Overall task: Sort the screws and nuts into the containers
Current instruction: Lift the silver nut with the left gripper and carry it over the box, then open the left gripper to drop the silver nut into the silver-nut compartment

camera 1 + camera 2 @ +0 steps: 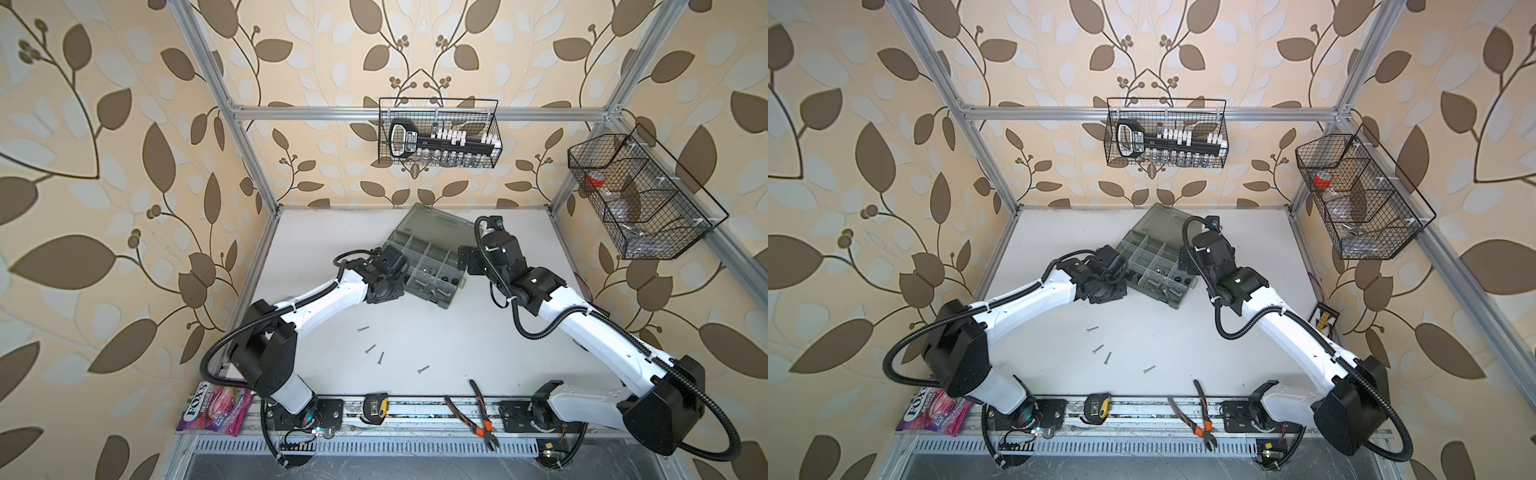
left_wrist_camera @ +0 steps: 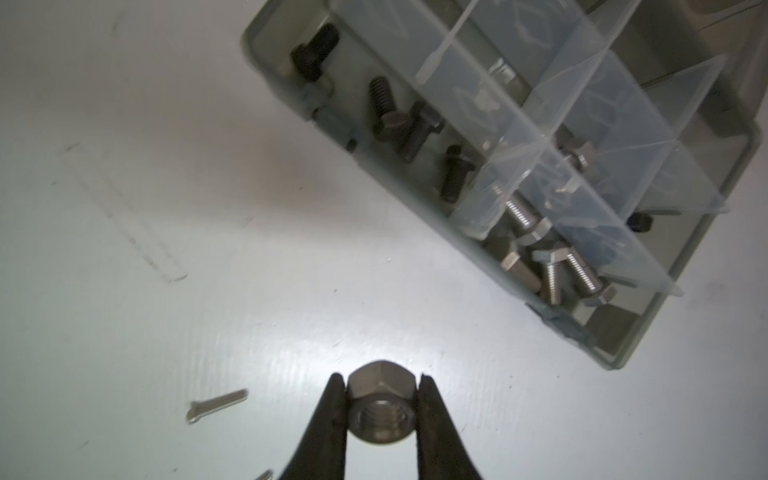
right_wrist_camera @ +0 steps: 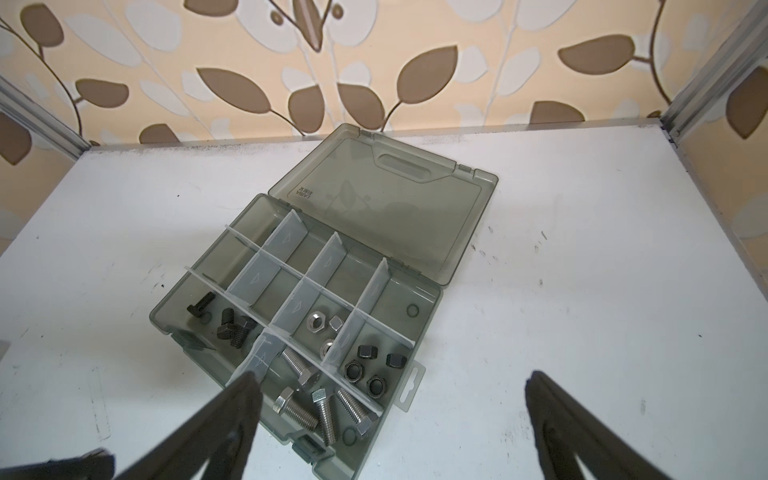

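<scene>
Grips a silver nut (image 2: 380, 409) in the left gripper (image 2: 382, 380): jaws only narrowly apart, with two tapered matte-black fingers (image 2: 332, 415) pressed on opposite flats of the hexagon and the threaded bore facing the wrist camera. Holds it above the smooth white table (image 2: 166, 208), outside the organiser box (image 2: 615, 357) and near its long wall. It does not touch the tabletop.

Hangs the right gripper (image 3: 392, 378) above the box's end, jaws spread as wide as they go, nothing between the dark pointed fingers (image 3: 232, 407).

Seen in both top views, at mid-table: the box (image 1: 446, 305) (image 1: 1177, 305), smoky grey translucent plastic, with its lid (image 3: 399, 208) folded flat back on the hinge. Inside, pale frosted dividers (image 3: 286, 239) that cut the tray into rectangular compartments.

- In the row furthest from the lid, corner cell: short black bolts (image 3: 232, 328), dull, with ribbed threads.
- In the cell beside them: stubby silver hex-head bolts (image 3: 324, 411), bright, lying at crossed angles.
- In the middle row: three shiny silver nuts (image 3: 318, 322).
- In the end cell next to those: several black nuts (image 3: 368, 352), some flat, some on edge.

Loose on the table, well apart from the box and toward the front: four thin silver screws (image 1: 370, 348).

At the front rail: orange-handled pliers (image 1: 478, 415) and a yellow-and-black tape measure (image 1: 376, 405).
</scene>
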`<state>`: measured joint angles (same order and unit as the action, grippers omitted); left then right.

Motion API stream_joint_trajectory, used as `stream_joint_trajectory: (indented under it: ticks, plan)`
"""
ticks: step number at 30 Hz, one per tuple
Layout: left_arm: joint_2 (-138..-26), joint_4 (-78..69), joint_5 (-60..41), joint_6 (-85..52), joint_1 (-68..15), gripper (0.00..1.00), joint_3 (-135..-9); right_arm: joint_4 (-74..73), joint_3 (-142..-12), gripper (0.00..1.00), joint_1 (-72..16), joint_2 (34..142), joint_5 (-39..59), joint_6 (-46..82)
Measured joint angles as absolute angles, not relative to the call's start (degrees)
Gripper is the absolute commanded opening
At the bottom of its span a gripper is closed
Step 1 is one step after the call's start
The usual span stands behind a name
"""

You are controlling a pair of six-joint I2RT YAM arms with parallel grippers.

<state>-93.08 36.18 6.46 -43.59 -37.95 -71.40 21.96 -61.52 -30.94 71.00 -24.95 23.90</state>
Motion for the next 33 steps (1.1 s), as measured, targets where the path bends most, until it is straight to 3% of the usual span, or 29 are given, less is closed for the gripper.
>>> stream_joint_trajectory:
  ticks: [13,24,33]
  plan:
    - [-113.95,34.28,3.05,-34.28,-37.95,0.22,-98.35,23.7,-60.05,1.0,-30.94,67.61,-26.41,26.85]
    - [-124.09,36.36,1.3,-31.48,-37.95,0.23,-107.85,23.99,-60.05,1.0,-30.94,66.92,-26.35,28.1]
    - [-126.39,37.23,-1.58,-31.57,-38.06,0.31,-109.1,24.01,-60.05,1.0,-30.94,66.92,-26.37,28.12]
